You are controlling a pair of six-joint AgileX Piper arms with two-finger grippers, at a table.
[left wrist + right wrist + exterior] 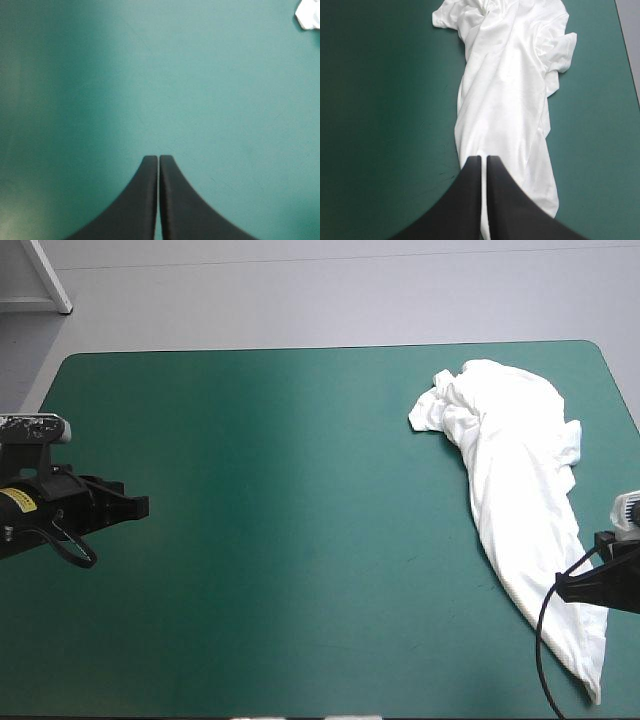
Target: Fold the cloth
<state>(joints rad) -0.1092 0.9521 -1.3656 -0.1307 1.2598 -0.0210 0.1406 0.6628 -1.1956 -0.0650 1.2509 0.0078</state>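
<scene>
The T-shirt (515, 490) is soft white cloth with a faint sheen. It lies on the right side of the table, drawn out into one long narrow shape. The far end sits close to the far right corner. There it is bunched into a rumpled knot of folds, with a sleeve sticking out toward the right edge. From that knot the cloth runs toward the near edge as a smoother band marked by long shallow creases, and it tapers to a blunt tip just short of the near right corner.

The right gripper (483, 159) is high over the narrow half of the shirt. Its two black fingers are curved like fins and have a matte finish. They are pressed nearly together, and the white cloth seen through the thin slit between them lies far below, so the gripper is not pinching the shirt. A flap of cloth spreads out beside the fingers on the side toward the right edge.

The teal-green cover (280, 540) is flat and smooth with a few fine scuffs, and its corners are rounded.

The left gripper (158, 157) hangs over the left side of the table, well apart from the shirt. Its fingers are closed into a single point with only cover beneath them. From that wrist view, just a small white corner of the shirt shows far ahead.
</scene>
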